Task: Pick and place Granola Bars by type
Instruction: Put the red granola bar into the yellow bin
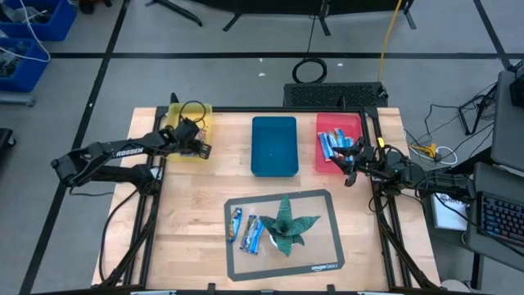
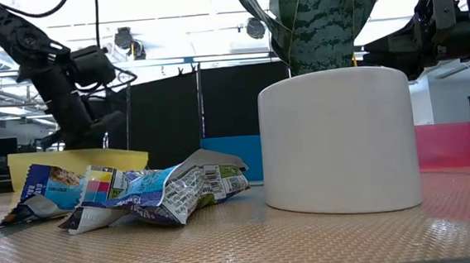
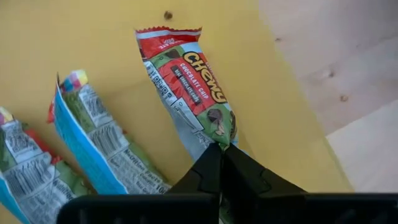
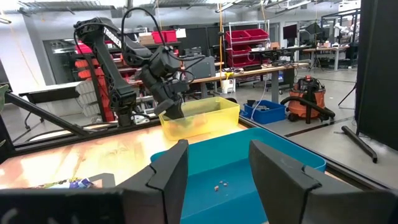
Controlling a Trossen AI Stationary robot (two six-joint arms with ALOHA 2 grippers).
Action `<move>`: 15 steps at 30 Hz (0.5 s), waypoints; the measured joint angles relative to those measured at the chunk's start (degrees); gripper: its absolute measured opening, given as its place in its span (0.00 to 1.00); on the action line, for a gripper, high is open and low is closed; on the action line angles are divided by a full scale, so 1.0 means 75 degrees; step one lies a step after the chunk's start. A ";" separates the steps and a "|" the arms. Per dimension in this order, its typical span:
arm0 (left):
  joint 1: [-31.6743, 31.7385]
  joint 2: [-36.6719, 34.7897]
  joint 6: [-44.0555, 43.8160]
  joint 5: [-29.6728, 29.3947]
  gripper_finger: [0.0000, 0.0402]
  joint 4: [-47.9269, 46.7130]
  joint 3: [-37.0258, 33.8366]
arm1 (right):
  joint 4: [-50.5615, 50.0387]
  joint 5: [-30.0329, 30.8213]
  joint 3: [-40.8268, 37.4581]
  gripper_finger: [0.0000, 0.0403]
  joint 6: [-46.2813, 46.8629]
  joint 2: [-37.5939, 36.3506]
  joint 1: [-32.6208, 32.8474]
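Observation:
A red-and-green granola bar [image 3: 186,81] stretches over the floor of the yellow tray [image 1: 205,115], with my left gripper [image 3: 221,155] shut on it. Two blue-edged bars [image 3: 99,143] lie flat on that tray's floor beside it. Several blue bars [image 1: 332,146] lie in the red tray [image 1: 337,123]. More bars [image 1: 248,231] lie on the grey mat [image 1: 319,254] at the table's near side. My right gripper [image 4: 217,168] stands open and level above the red tray, with nothing between its fingers. My left gripper pinches the red-and-green bar by the wrapper's near end [image 3: 219,140] between its two fingertips. The fingers slant down from above and lie along the bar. The bar reaches away from them over the yellow tray's floor; whether its far end rests there I cannot tell.
A blue tray [image 1: 273,146] stands between the yellow and red trays at the table's far side. A green leafy plant [image 1: 286,223] in a white pot [image 2: 339,141] stands on the mat, right of the loose bars [image 2: 140,192].

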 joint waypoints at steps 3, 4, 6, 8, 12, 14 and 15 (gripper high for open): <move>0.0000 0.0000 -0.0035 -0.0003 0.07 0.0027 -0.0022 | -0.0001 0.0000 0.0000 0.40 0.0000 0.0000 0.0000; -0.0002 0.0000 -0.0080 -0.0003 0.07 0.0035 -0.0022 | 0.0000 0.0000 0.0000 0.40 0.0000 0.0000 0.0000; -0.0015 0.0000 -0.0089 0.0000 0.09 0.0025 -0.0022 | 0.0000 0.0000 -0.0002 0.40 0.0000 0.0000 -0.0002; -0.0015 0.0000 -0.0082 0.0003 0.11 0.0026 -0.0022 | 0.0000 0.0000 0.0000 0.40 0.0000 0.0000 0.0000; -0.0015 0.0000 -0.0025 0.0006 0.17 0.0023 -0.0022 | 0.0000 0.0000 -0.0001 0.40 0.0000 0.0000 0.0000; -0.0015 -0.0030 -0.0030 0.0118 0.21 0.0021 -0.0022 | 0.0000 0.0000 -0.0002 0.40 0.0000 0.0000 -0.0001; -0.0015 -0.0075 -0.0038 0.0307 0.22 0.0044 -0.0022 | 0.0000 0.0000 0.0000 0.40 0.0000 0.0000 -0.0001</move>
